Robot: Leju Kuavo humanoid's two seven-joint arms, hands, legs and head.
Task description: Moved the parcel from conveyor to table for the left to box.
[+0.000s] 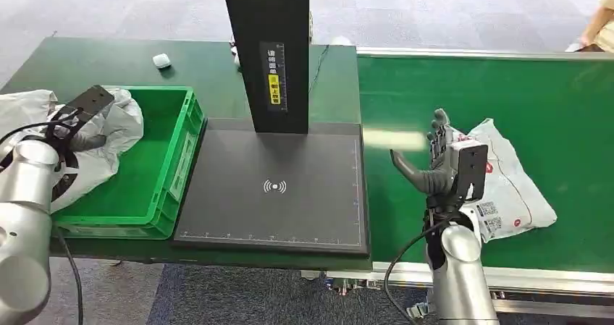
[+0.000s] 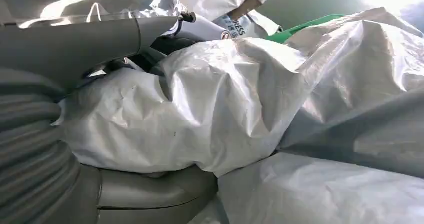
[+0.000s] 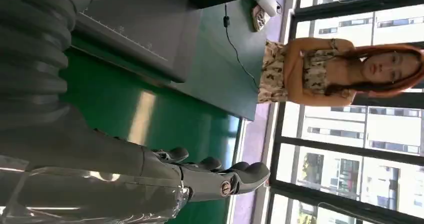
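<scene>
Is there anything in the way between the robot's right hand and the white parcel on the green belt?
Nothing visible is. The right hand hangs open just beside the parcel on the conveyor, at the side nearer the dark table pad, with only bare belt around them.

Head view looks down; wrist views sit close behind each robot hand.

At least 3 white parcels (image 1: 507,184) (image 1: 108,133), 1 green crate (image 1: 156,195), 1 scanner pad (image 1: 275,187), 2 people (image 3: 320,72).
</scene>
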